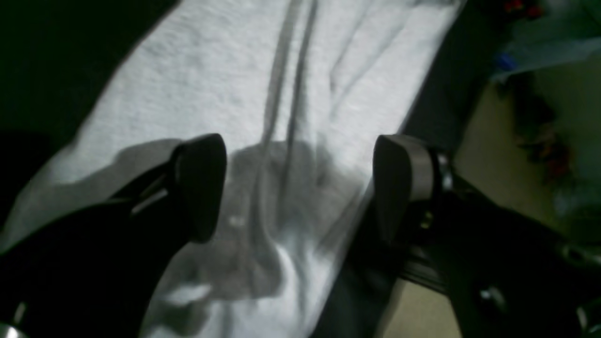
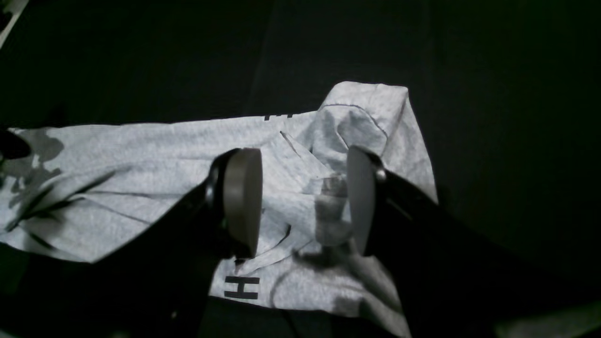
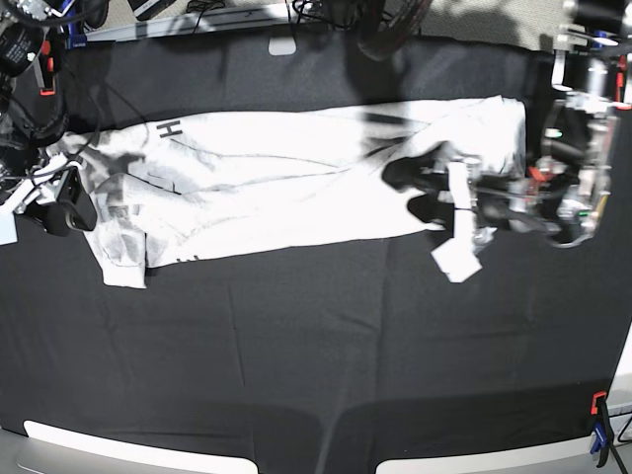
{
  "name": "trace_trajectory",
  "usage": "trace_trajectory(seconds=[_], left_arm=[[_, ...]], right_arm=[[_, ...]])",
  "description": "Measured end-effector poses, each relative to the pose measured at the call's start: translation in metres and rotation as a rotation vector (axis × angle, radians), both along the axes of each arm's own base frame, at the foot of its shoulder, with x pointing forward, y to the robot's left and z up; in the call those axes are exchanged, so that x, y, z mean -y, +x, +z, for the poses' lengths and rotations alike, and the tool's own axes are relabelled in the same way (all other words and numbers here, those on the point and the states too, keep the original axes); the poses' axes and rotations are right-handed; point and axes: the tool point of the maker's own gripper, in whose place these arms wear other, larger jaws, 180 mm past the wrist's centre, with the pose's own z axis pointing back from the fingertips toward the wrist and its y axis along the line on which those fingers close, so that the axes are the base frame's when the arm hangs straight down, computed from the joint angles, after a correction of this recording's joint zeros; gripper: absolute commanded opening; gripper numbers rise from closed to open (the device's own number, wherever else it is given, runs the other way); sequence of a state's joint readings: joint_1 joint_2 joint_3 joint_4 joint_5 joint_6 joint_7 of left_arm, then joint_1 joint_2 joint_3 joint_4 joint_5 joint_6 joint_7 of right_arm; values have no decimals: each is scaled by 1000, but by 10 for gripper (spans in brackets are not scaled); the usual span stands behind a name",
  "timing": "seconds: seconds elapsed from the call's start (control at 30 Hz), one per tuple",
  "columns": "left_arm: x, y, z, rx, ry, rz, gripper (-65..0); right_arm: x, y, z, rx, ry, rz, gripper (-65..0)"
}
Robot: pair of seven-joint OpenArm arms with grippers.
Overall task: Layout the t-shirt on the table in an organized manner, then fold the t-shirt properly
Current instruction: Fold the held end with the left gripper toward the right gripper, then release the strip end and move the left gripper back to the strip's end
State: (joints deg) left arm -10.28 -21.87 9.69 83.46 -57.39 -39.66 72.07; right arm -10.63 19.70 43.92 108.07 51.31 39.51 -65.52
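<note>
T-shirt (image 3: 286, 188) lies stretched in a long band across the upper half of the base view on the table (image 3: 316, 365), black cloth; one end bunched at the left, the other at upper right. Readable print: a dark block "H" near the shirt's upper left edge in the base view, and again an "H" at lower centre of the right wrist view, sideways; a cut-off bit of lettering at the top edge of the fabric there, not legible. Left gripper (image 1: 300, 188) at the right of the base view, jaws wide apart, nothing between them, over wrinkled white fabric by the shirt's edge. Right gripper (image 2: 303, 202) at the left of the base view, jaws parted about halfway, over the crumpled sleeve area; not pinching cloth as far as visible. Orange-and-blue clamp (image 3: 598, 434) at lower right table edge.
</note>
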Motion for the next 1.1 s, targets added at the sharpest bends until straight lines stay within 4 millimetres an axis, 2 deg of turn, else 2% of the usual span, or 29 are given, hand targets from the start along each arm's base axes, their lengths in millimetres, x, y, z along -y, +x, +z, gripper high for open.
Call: trace_trajectory(seconds=[0.2,0.33,0.57,0.73,0.87,0.97,1.1], left_arm=[[39,14,-8,80,73,-5,-204],[59,27,3,120,85,-23,-204],[86,14,-5,43,43,-53,-204],[96,-9,-43,-136,43,-69,-204],[104,-11,-48,-198,41,-94,-204],[116,-21,-36,-246,-50,-119,-204],[141,-22,10,-281,-332,-118,-204]], right_arm=[[0,0,0,2,2,1,-366],[0,0,0,1,2,1,-366],[0,0,0,1,2,1,-366],[0,0,0,1,1,0,-366],[0,0,0,1,1,0,-366],[0,0,0,1,1,0,-366],[0,0,0,0,-1,-1,-366]])
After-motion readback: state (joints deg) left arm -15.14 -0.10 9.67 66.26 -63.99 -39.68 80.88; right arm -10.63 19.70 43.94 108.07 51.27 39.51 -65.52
